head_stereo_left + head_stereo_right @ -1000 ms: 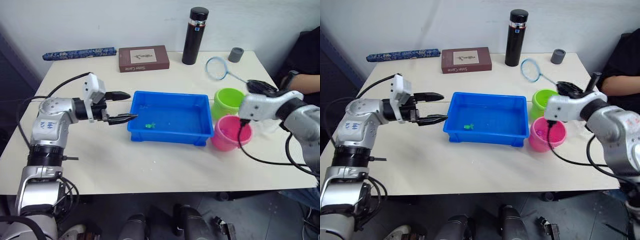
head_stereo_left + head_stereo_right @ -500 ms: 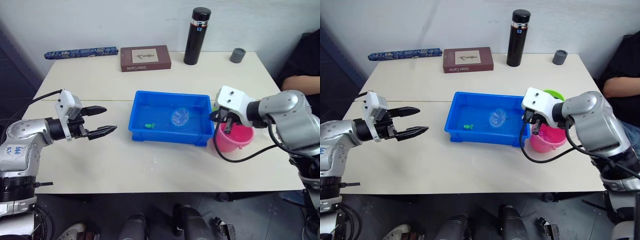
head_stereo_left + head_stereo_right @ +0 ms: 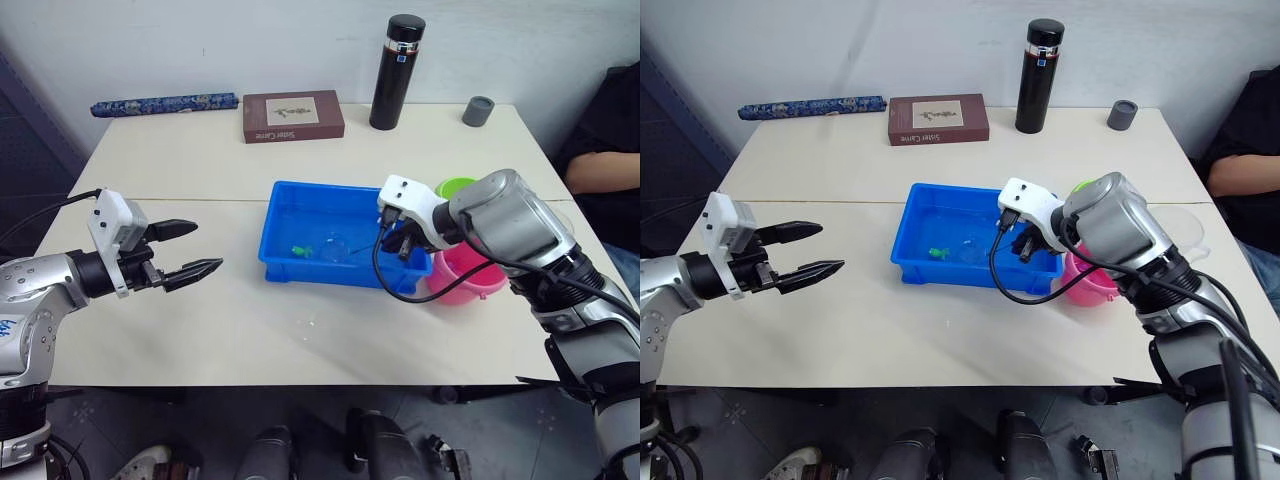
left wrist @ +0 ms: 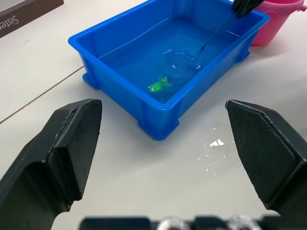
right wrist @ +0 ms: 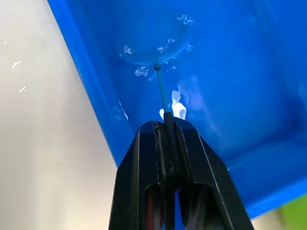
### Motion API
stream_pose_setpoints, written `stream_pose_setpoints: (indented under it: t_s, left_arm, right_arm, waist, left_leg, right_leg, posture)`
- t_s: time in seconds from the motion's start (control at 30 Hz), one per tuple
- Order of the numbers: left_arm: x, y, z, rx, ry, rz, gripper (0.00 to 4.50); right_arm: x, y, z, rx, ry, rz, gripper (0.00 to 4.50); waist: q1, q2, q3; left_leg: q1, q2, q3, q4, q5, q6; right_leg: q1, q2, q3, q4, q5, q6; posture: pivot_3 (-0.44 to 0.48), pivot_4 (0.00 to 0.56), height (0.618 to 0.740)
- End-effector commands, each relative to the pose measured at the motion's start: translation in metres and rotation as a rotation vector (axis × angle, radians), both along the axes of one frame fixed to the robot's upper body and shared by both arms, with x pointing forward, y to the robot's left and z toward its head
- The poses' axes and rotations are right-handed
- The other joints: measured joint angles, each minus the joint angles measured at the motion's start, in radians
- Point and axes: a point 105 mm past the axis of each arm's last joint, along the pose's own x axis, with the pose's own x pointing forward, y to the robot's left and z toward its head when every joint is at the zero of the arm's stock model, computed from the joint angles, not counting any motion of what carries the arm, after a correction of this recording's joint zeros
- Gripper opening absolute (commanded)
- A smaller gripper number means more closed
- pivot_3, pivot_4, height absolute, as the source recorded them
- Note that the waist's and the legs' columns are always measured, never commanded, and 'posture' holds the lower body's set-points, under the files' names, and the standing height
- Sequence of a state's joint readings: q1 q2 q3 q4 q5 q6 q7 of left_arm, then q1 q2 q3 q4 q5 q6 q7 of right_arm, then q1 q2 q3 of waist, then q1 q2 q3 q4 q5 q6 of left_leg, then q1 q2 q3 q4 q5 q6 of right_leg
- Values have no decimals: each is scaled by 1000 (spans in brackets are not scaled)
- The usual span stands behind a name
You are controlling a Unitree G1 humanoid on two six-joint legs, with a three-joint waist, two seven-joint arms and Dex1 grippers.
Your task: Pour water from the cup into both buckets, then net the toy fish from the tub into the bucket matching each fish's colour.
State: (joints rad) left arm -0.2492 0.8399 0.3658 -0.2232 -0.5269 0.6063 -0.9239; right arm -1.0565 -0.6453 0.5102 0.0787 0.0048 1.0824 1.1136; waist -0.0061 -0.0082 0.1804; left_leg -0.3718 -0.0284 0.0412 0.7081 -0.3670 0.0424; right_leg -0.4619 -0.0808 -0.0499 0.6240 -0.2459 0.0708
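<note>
Netting | we judge the net [image 4: 184,60] light, wire handle springy | right gripper [image 5: 165,125] clamped on handle | left gripper [image 3: 203,250] spread, idle

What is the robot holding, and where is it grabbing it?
The right tool pinches the net by the end of its thin wire handle, with the hoop down in the blue tub. The left tool is open and holds nothing.

Readable text: the letters "Siste", white on dark brown, on the side edge of the flat brown rectangular box [image 4: 26,13] lying on the pale counter [image 3: 200,310]. The box's top label is too small to read.
</note>
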Motion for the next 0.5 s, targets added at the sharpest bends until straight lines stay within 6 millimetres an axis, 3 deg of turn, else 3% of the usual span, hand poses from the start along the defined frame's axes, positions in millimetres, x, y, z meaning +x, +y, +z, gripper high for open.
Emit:
stream_pose_setpoints:
  t_s: [0.03,0.27,0.5]
  left_arm:
    - [-7,0,16,10,-57,0,4444]
    - [-13,2,18,23,-38,5,4444]
    - [-13,1,19,26,-30,-3,4444]
  right_arm:
    - [-2,16,5,21,-18,36,0]
    - [8,36,1,130,-32,-10,0]
    - [10,50,18,298,-34,-45,0]
  waist:
    - [-5,0,0]
    - [-22,0,0]
    - [-22,0,0]
  left_leg:
    - [0,0,0,0,0,0]
    - [0,0,0,0,0,0]
    - [0,0,0,-1,0,0]
  right_leg:
    - [0,0,0,0,0,0]
    - [0,0,0,0,0,0]
    - [0,0,0,0,0,0]
  posture:
    - [0,150,740]
    - [0,150,740]
    - [0,150,740]
